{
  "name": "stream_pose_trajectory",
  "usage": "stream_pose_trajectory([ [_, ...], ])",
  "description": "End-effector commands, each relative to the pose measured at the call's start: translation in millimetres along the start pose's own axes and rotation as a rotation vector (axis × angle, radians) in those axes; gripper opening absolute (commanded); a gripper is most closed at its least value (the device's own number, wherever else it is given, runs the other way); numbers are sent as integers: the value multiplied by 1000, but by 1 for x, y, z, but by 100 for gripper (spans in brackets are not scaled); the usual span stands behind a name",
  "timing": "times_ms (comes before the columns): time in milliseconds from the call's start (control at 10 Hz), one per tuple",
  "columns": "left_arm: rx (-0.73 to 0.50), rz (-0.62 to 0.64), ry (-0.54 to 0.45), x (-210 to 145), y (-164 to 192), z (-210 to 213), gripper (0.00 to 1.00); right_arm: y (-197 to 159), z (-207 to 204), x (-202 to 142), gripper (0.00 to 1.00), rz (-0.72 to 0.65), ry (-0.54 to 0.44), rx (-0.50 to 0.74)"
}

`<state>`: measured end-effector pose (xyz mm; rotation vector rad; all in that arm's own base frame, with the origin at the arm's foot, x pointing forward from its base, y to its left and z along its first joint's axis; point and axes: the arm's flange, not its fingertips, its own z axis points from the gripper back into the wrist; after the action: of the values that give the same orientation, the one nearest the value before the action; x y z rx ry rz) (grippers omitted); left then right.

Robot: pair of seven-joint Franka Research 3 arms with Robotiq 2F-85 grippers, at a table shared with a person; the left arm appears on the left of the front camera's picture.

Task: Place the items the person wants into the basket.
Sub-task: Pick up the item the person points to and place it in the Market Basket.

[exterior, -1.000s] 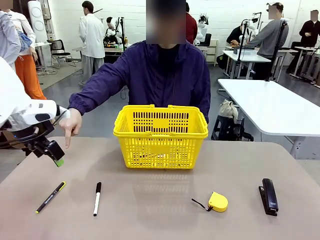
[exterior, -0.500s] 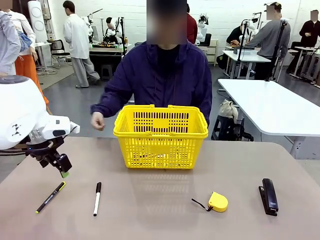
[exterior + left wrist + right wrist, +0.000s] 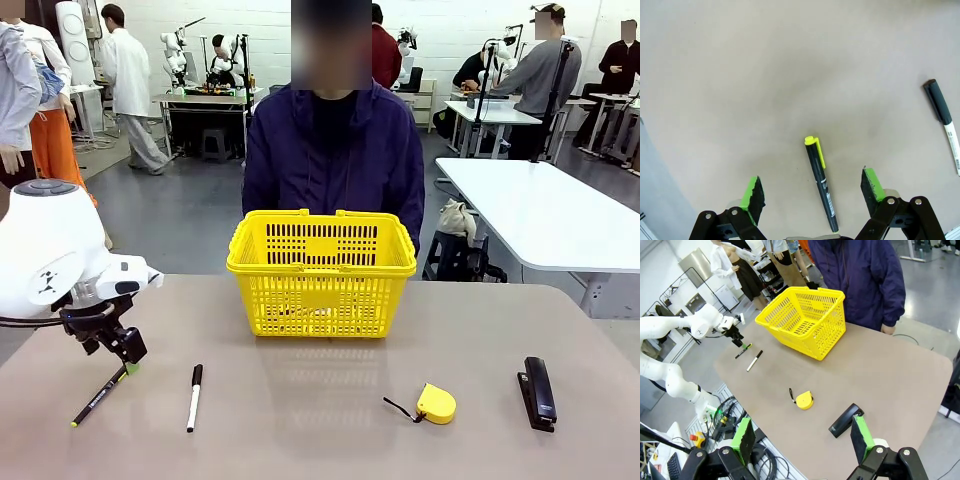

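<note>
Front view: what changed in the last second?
The left gripper lowered, open, to just over the pen. The person drew the pointing hand back. The pen, marker, basket, tape measure and stapler stayed put.

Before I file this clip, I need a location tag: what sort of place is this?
Most likely a robotics lab or workshop: a white robot arm works at a table, a person in a white coat stands behind, and white workbenches line the grey-floored hall.
</note>
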<state>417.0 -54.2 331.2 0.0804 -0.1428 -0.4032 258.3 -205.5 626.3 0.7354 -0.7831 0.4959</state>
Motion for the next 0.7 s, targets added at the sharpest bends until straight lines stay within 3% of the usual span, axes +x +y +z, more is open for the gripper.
stream_pose_trajectory([
  [0, 41, 22, -14, -40, -9, -21, 100, 0, -2, 0, 100, 13, -26, 19],
  [600, -39, 72, 19, -48, -10, -25, 100, 0, -2, 0, 100, 13, -26, 19],
])
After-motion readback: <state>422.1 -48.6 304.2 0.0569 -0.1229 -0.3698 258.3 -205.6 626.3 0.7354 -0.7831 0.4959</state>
